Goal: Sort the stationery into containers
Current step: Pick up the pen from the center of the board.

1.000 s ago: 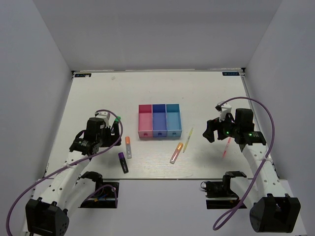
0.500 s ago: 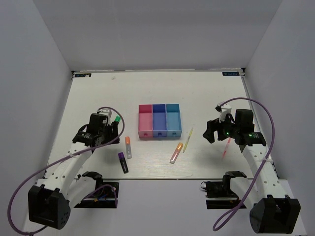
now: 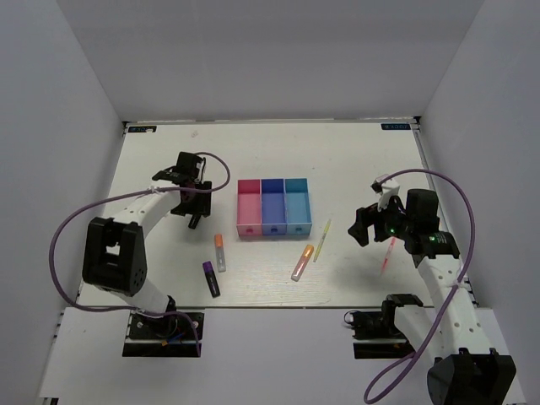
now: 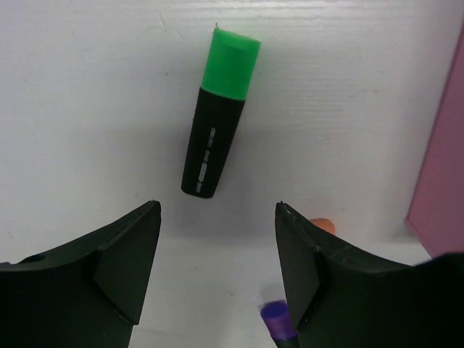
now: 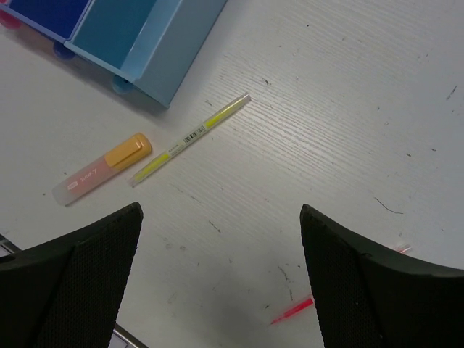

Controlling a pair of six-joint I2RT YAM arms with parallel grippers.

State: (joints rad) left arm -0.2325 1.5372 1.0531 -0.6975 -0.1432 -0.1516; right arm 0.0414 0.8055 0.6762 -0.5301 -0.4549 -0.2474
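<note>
Now the green-capped marker points cap-first away from the wide left pincer.

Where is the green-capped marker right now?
In the left wrist view, the green-capped marker lies flat on the table, untouched, just ahead of the open left gripper, with the pink bin to its right.

Three joined bins sat at frame centre. Below-left lay an orange-tipped highlighter and purple marker; below-right, a second highlighter and yellow pen; farther right, a pink pen
</note>
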